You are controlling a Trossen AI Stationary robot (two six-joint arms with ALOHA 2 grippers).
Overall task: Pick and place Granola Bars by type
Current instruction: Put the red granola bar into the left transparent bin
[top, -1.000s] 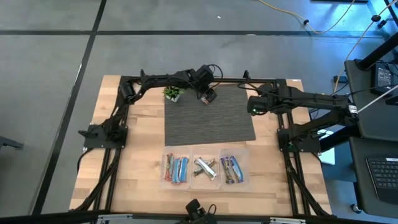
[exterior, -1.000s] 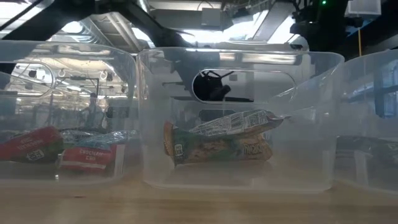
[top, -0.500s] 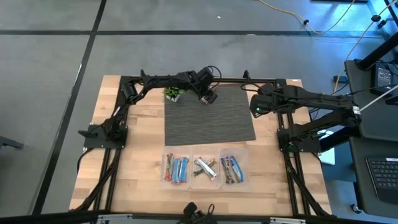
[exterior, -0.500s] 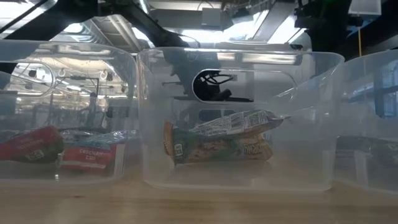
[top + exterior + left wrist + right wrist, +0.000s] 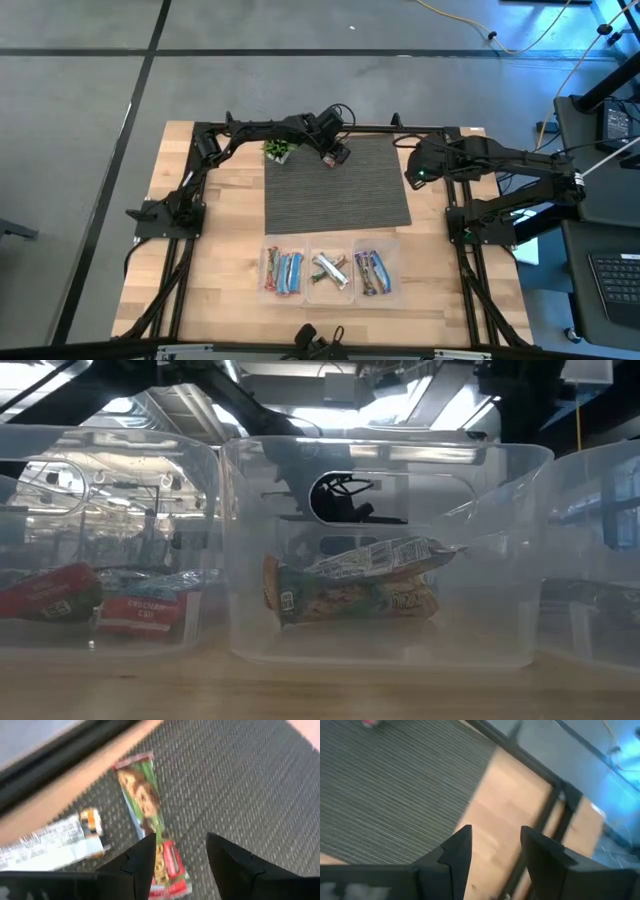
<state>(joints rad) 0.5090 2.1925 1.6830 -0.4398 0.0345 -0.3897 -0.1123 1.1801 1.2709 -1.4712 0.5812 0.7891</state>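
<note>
In the left wrist view a granola bar (image 5: pixel 150 820) in a green and red-brown wrapper lies flat on the grey mat. A silver-white bar (image 5: pixel 55 842) lies beside it at the mat's far edge. My left gripper (image 5: pixel 177 842) is open and hovers over the green bar's red end, one finger on each side. In the high view my left gripper (image 5: pixel 337 154) is at the mat's far edge. My right gripper (image 5: pixel 495 832) is open and holds nothing. It hangs over the mat's right edge (image 5: pixel 414 168).
Three clear bins stand in a row at the near edge. The left bin (image 5: pixel 283 270) holds red and blue bars, the middle bin (image 5: pixel 350 585) green and silver ones, the right bin (image 5: pixel 372 270) blue and purple ones. A small potted plant (image 5: pixel 277 150) stands left of my left gripper.
My right gripper has drawn back a little toward the table's right edge, off the mat. My left gripper has stayed at the mat's far edge over the bars.
</note>
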